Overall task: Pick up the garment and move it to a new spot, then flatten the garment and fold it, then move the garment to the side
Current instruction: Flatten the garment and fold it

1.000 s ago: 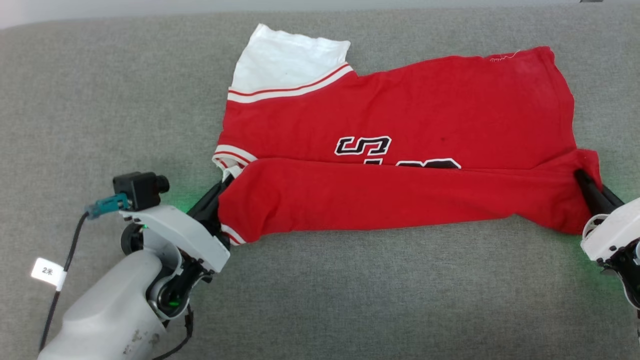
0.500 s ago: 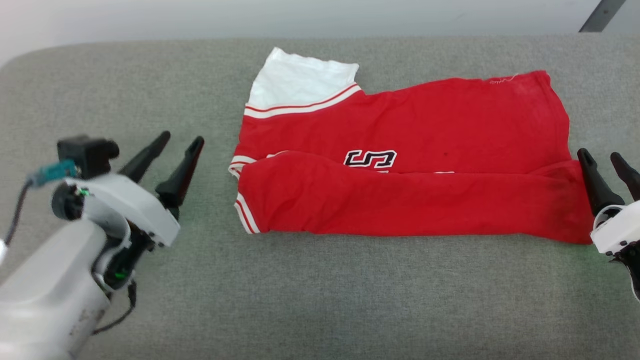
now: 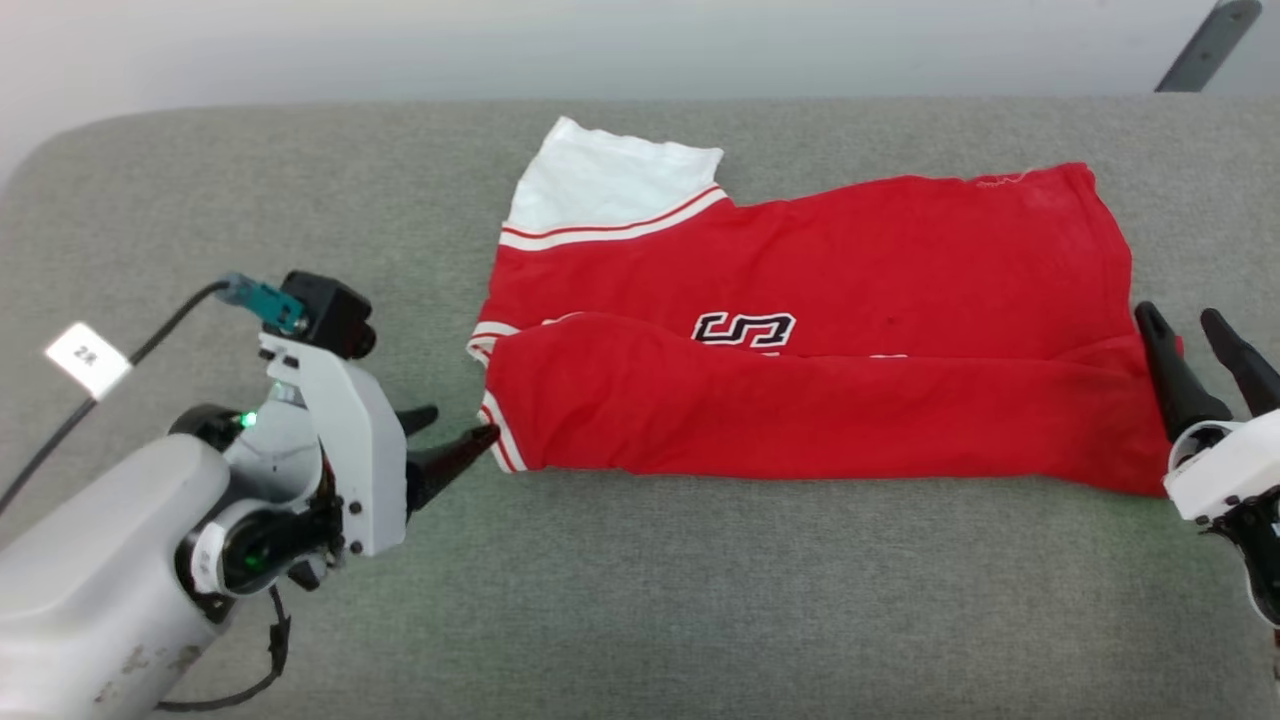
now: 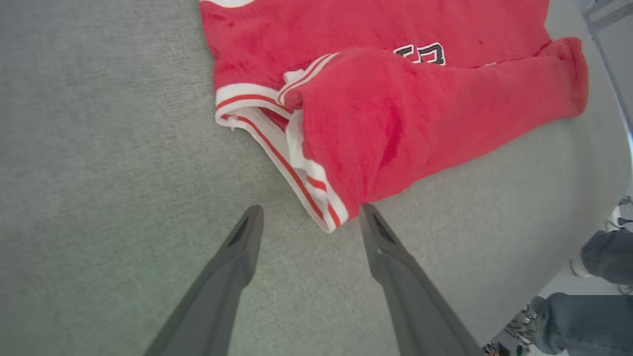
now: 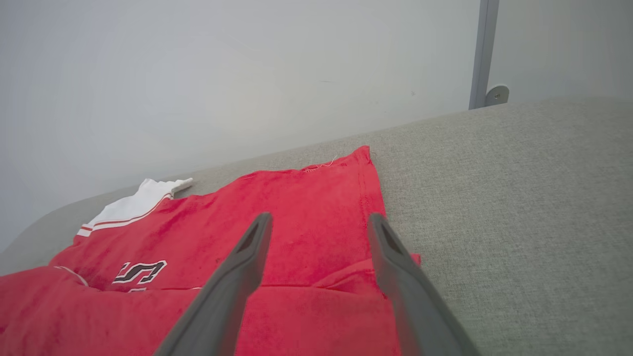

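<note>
The garment (image 3: 820,300) is a red jersey lying flat on the grey padded surface (image 3: 700,600). Its near half is folded over the black-and-white lettering, and a white sleeve (image 3: 610,185) sticks out at the far left. My left gripper (image 3: 462,422) is open and low at the near left corner. In the left wrist view the striped corner (image 4: 326,217) of the garment (image 4: 395,123) lies just between the fingertips of that gripper (image 4: 310,210). My right gripper (image 3: 1177,312) is open at the garment's right edge and holds nothing. In the right wrist view this gripper (image 5: 320,216) points over the red cloth (image 5: 222,217).
A pale wall runs behind the grey surface, with a metal post (image 5: 482,54) at the far right. A person's legs and shoes (image 4: 583,316) stand off the surface's edge in the left wrist view. A tagged cable (image 3: 90,360) hangs from my left arm.
Both grippers let go of the folded edge and opened. The left one drew back, then came down sideways at the near left corner. The head camera tilted, shifting the whole picture.
</note>
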`<state>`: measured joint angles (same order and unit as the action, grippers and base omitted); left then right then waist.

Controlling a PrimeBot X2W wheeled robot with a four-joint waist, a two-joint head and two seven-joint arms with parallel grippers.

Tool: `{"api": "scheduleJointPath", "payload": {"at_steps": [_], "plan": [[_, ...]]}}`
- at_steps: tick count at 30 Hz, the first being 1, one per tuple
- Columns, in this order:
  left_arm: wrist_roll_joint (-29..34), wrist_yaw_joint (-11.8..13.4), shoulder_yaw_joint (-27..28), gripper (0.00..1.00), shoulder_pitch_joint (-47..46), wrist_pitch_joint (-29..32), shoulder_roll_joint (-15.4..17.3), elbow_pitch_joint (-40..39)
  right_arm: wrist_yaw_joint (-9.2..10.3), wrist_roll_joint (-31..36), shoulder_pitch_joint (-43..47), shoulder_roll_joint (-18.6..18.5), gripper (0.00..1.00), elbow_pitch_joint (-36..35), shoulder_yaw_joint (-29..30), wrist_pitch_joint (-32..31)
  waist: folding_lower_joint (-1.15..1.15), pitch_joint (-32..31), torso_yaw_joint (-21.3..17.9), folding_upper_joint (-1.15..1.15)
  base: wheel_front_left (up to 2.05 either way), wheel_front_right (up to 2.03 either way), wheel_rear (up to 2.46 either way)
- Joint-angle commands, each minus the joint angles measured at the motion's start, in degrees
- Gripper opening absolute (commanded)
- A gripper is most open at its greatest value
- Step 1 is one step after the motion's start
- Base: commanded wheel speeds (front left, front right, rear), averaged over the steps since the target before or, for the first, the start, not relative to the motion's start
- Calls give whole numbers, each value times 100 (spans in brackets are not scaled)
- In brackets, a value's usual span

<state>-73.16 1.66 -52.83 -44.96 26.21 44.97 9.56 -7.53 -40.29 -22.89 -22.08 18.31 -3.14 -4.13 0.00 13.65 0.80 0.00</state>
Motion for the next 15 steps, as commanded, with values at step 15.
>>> {"api": "scheduleJointPath", "payload": {"at_steps": [15], "plan": [[-939, -133, 17, 100, -1, 889, -366, 1056, 9, 70, -23, 189, 100, -494, 125, -201, 0, 590, -641, 0, 0, 0, 0]]}}
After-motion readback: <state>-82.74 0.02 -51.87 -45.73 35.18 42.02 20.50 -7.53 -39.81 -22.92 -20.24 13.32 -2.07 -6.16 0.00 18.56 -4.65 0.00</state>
